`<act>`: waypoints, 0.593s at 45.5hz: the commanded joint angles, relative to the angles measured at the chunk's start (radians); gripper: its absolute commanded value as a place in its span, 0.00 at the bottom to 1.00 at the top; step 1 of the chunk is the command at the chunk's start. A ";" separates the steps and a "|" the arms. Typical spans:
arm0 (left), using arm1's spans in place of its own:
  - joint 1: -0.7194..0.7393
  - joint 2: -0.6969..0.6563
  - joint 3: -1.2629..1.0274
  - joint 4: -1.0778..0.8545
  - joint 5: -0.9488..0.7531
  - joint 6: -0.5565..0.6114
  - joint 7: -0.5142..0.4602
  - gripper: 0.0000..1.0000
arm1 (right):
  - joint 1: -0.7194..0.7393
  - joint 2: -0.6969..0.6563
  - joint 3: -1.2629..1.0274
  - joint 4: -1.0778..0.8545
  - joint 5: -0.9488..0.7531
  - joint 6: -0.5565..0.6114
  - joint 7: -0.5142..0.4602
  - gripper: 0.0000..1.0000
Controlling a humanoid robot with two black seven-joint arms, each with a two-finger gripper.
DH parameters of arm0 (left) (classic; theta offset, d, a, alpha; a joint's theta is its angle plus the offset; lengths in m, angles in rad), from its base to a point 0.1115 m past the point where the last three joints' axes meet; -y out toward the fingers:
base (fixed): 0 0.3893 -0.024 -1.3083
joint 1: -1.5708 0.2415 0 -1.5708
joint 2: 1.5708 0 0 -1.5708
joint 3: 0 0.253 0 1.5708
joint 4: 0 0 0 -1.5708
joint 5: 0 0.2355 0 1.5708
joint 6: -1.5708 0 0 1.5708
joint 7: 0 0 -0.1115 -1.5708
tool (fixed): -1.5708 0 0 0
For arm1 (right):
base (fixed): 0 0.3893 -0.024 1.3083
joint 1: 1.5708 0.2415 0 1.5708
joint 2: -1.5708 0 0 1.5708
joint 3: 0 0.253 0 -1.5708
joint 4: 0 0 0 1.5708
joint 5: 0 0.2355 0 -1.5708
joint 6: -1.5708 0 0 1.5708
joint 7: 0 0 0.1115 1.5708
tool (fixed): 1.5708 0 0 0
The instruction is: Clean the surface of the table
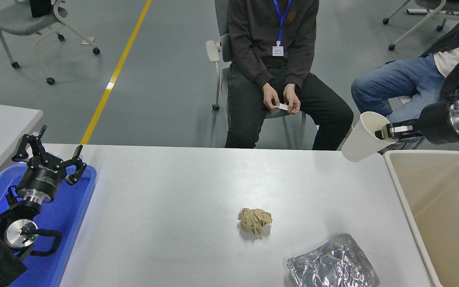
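- right gripper (385, 131) comes in from the right edge, fingers clamped on the rim of a white paper cup (360, 138)
- cup is off the table, tilted, open mouth up and to the right, bottom end low-left; it hangs over the table's far right corner, just beside the far-left corner of the beige bin (408, 187)
- bin stands against the right edge of the table; the part of its inside in view shows nothing in it
- table surface (173, 199) fills the middle of the view, pale grey-white, from the blue tray (82, 207) on the left to the bin on the right
- crumpled brown paper ball (255, 220) lies on the table, a bit right of centre, near side
- crushed silver foil piece (331, 265) lies on the table near the bottom edge, right of and nearer than the paper ball, apart from it
- left gripper (48, 153) parked at lower left above the blue tray, fingers spread apart, holding nothing
- person in dark clothes (273, 48) seated at the far side, holding a small white slip (281, 106) in both hands
- second person in blue jeans (397, 85) seated at upper right, behind the right arm
- wheeled chair (34, 24) on the floor upper left; yellow floor line (116, 71) runs diagonally to the table's far left corner
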State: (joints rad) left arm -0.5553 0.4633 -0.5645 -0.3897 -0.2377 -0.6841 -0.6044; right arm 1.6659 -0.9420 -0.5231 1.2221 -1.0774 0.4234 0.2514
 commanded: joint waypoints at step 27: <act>0.000 0.000 0.000 0.000 0.000 0.000 0.000 1.00 | -0.152 -0.228 0.021 -0.156 -0.024 -0.005 0.003 0.00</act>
State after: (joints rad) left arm -0.5553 0.4633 -0.5645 -0.3897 -0.2377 -0.6843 -0.6044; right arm 1.6067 -1.1329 -0.5189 1.1758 -1.1042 0.4246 0.2527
